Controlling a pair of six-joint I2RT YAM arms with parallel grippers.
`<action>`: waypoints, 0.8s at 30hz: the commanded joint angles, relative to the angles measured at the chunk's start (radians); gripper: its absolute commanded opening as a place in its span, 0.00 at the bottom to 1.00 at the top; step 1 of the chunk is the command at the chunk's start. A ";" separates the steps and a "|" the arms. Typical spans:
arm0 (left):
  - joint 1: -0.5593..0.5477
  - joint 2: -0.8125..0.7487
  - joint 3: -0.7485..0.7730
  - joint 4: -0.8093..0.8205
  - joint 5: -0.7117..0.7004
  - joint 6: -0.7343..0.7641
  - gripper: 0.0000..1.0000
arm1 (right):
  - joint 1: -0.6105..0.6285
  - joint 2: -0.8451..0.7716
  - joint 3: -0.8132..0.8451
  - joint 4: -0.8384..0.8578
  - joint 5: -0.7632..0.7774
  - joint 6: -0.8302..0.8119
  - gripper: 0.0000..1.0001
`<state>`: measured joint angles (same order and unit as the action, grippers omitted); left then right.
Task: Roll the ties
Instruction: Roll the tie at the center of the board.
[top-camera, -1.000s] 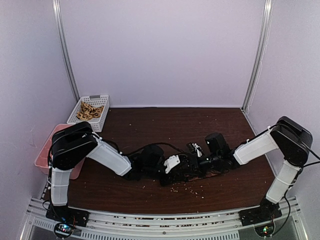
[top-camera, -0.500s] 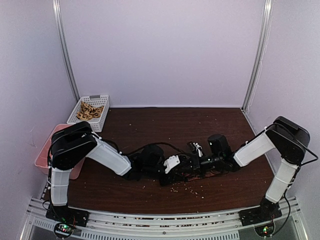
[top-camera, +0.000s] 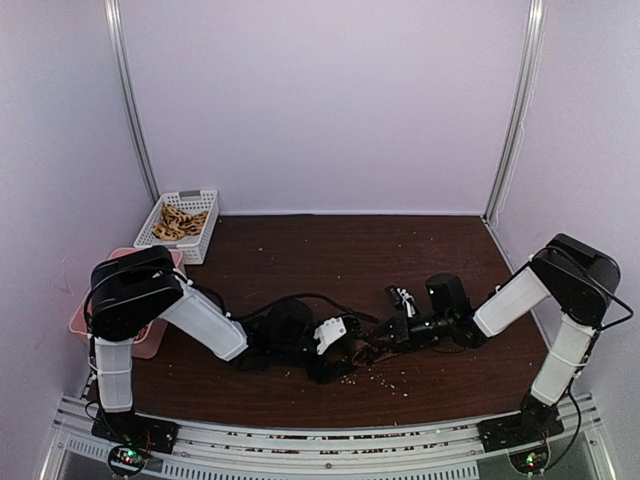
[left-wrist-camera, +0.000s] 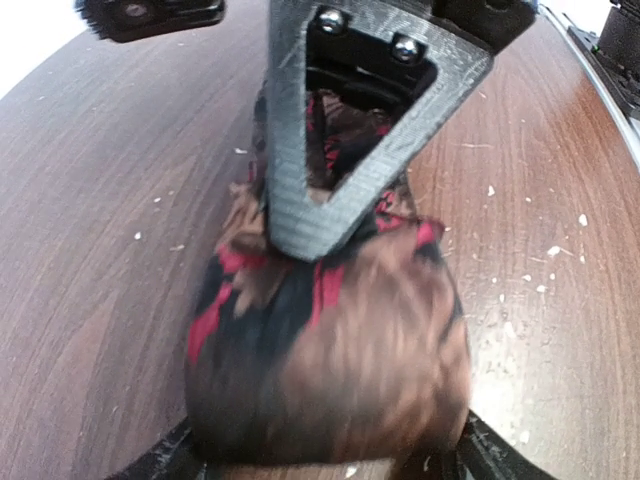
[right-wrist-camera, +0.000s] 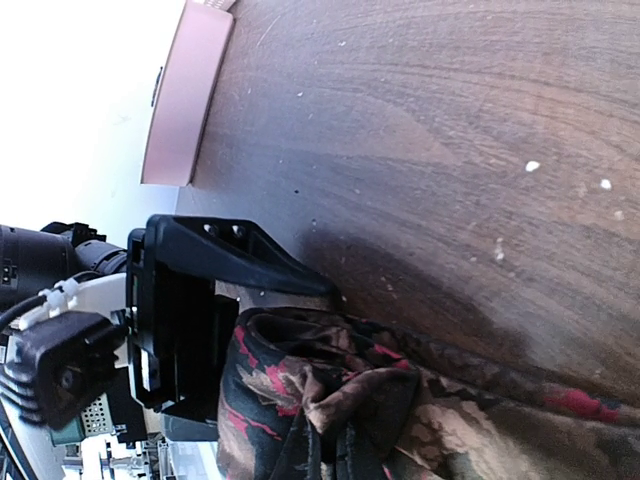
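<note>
left gripper (top-camera: 345, 365) lies low on the dark wood table (top-camera: 300, 250), just in front of centre and pointing right. its forearm runs almost flat along the surface. its fingers (left-wrist-camera: 175, 455) stand fairly wide apart, and a bunched tie (left-wrist-camera: 330, 370) fills the gap between them, touching both. the tie is dark brown with red and black patches, and it rests on the table.

right gripper (top-camera: 388, 342) comes in from the other side, also low, tip to tip with the left one. one of its triangular fingers (left-wrist-camera: 288, 150) presses against the far side of the bundle. the gripper is closed on the cloth.

both upper arms rise from the front corners and fold down at the elbows. the left elbow sits above a pink bin (top-camera: 80, 315) at the table's left edge.

pale crumbs (top-camera: 385, 378) dot the wood just in front of the grippers, between them and the metal rail (top-camera: 320, 440) at the near edge. behind the grippers the table runs back to a white wall. a white basket (top-camera: 186, 194) in the far left corner, well apart from both arms, holds tan loose ties (top-camera: 180, 224).
</note>
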<state>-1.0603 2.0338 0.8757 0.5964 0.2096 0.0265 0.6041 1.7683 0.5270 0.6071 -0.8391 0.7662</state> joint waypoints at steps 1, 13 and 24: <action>0.002 -0.010 -0.060 0.215 -0.041 -0.074 0.81 | -0.012 0.048 -0.057 -0.208 0.092 -0.066 0.00; -0.062 0.219 0.042 0.510 -0.168 -0.311 0.87 | -0.017 0.043 -0.080 -0.221 0.134 -0.097 0.00; -0.059 0.221 0.037 0.389 -0.124 -0.293 0.33 | -0.017 0.001 -0.086 -0.215 0.114 -0.080 0.00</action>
<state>-1.1244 2.2833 0.9424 1.1057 0.0574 -0.2752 0.5858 1.7588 0.5034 0.6067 -0.8032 0.7029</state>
